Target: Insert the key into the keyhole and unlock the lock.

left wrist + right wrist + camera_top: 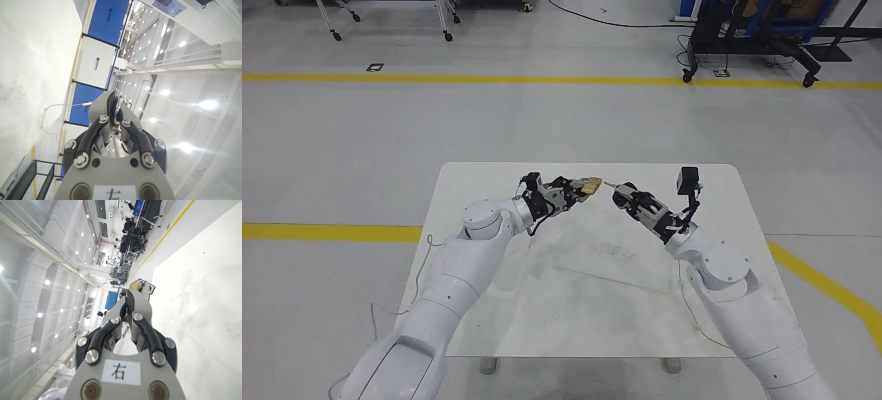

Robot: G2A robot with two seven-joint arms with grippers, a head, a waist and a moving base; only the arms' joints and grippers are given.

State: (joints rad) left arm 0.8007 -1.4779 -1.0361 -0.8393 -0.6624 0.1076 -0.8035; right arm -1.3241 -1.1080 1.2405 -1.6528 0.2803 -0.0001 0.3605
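Overhead, the left hand (577, 188) and right hand (623, 193) meet above the far middle of the white worktop (592, 310), both raised off its surface. The left hand is closed on a small brass-coloured lock (591, 185), whose squarish yellow body sticks out past the fingertips toward the other arm. The right hand pinches a thin silvery key (610, 185) that points at the lock's free face; its tip lies just beside or against that face, and I cannot tell whether it has entered the keyhole. From the left wrist, the two pale fingers are drawn together with only a narrow gap, and the lock's bright steel shackle (119, 102) curves out between them near the tips, clamped against the dark textured pad. A glimpse of brass shows lower in the gap. From the right wrist, that hand's fingers are likewise nearly closed, their dark textured pads together at the tips, and the key held there is hard to make out. Just beyond them sits the lock's tan brass block (134, 284), close to the fingertips and above the worktop's edge.
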